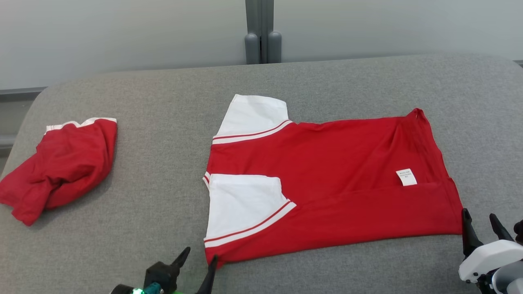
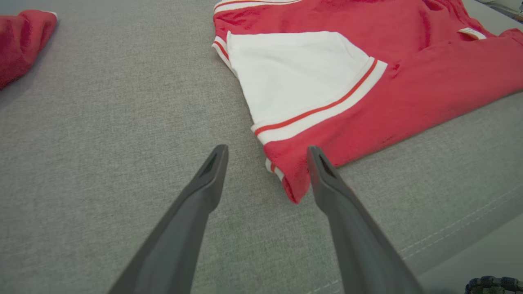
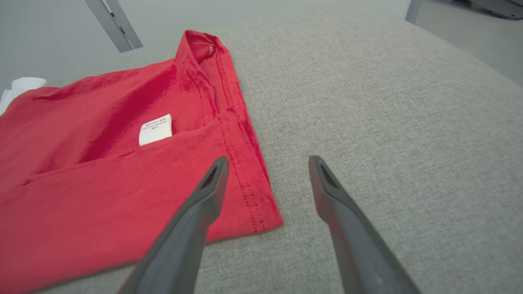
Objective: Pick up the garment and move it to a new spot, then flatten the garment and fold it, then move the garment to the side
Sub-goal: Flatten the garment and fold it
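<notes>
On grey cushion, folded red shirt, crumpled garment leftward

You are in what looks like a lab or test bay set up for handling cloth. Your bench is a wide slab with rounded corners, wrapped in grey woven fabric, with a stitched seam along its near edge. Behind it stand bare, pale wall panels, joined by a grey post with two capped tubes at its foot. On the bench lie a red and white shirt, spread out, and a crumpled red garment to your left.
</notes>
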